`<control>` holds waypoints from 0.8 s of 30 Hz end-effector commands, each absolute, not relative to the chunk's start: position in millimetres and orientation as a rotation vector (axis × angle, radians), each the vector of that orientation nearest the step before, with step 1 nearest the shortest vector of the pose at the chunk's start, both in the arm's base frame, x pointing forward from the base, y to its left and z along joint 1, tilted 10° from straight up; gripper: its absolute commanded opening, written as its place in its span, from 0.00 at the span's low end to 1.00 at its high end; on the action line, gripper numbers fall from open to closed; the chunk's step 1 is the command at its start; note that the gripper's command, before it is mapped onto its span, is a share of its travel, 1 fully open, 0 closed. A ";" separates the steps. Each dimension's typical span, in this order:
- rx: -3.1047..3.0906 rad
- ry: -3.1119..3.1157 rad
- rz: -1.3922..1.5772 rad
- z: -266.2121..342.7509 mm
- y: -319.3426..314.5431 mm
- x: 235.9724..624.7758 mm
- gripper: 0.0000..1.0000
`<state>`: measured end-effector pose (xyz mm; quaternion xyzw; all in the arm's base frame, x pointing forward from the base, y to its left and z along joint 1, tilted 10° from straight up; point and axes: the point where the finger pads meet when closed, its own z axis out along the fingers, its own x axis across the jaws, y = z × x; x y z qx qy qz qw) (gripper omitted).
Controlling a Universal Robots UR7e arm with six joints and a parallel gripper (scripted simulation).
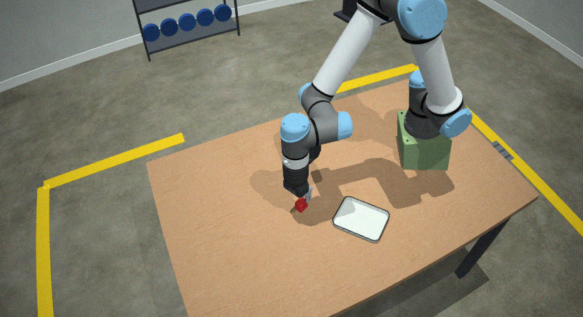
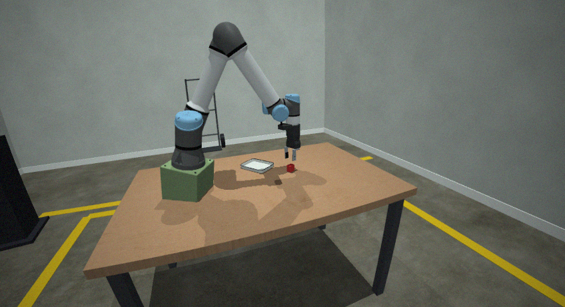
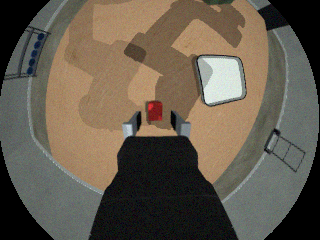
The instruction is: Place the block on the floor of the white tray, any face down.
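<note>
walls [image 2: 436, 66]: grey | floor [image 2: 456, 240]: concrete, yellow lines [image 2: 476, 246] | table [image 2: 356, 185]: wood
</note>
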<state>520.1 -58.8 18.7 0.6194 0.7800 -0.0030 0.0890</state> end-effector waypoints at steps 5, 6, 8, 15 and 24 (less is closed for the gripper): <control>1.841 2.320 -0.008 19.4 -58.9 520.5 1.00; 1.841 2.320 -0.008 19.4 -58.9 520.5 1.00; 1.841 2.320 -0.008 19.4 -58.9 520.5 0.91; 1.841 2.320 -0.008 19.4 -58.9 520.5 0.91; 1.841 2.320 -0.006 18.4 -59.0 520.6 0.91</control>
